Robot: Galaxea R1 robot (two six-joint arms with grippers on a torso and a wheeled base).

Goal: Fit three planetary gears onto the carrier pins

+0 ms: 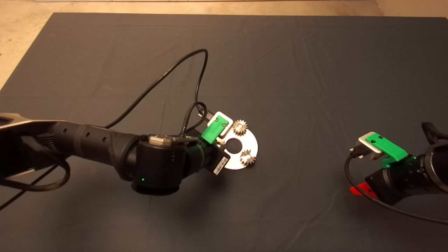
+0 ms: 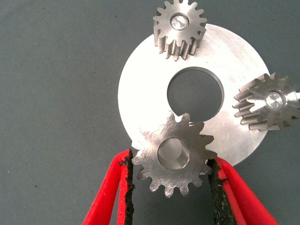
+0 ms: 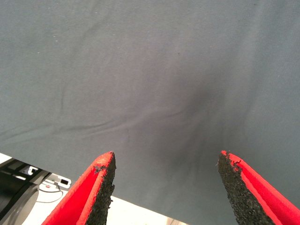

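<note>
A shiny round carrier disc (image 1: 233, 161) (image 2: 140, 93) with a large centre hole lies mid-mat. Two planetary gears (image 1: 240, 127) (image 1: 247, 157) sit on carrier pins; the left wrist view shows them as one gear (image 2: 180, 28) and another (image 2: 267, 102), each with a pin end in its centre. My left gripper (image 2: 172, 159) (image 1: 218, 140) is shut on the third gear (image 2: 174, 174), held at the disc's near rim, with a silvery pin visible through its hole. Whether it is seated on the pin I cannot tell. My right gripper (image 3: 166, 164) (image 1: 364, 190) waits open at the lower right, holding nothing.
The left arm's black cable (image 1: 164, 75) loops over the mat behind the disc. The dark mat (image 1: 315, 70) stretches wide around the disc. The mat's edge and pale floor (image 3: 140, 213) show in the right wrist view.
</note>
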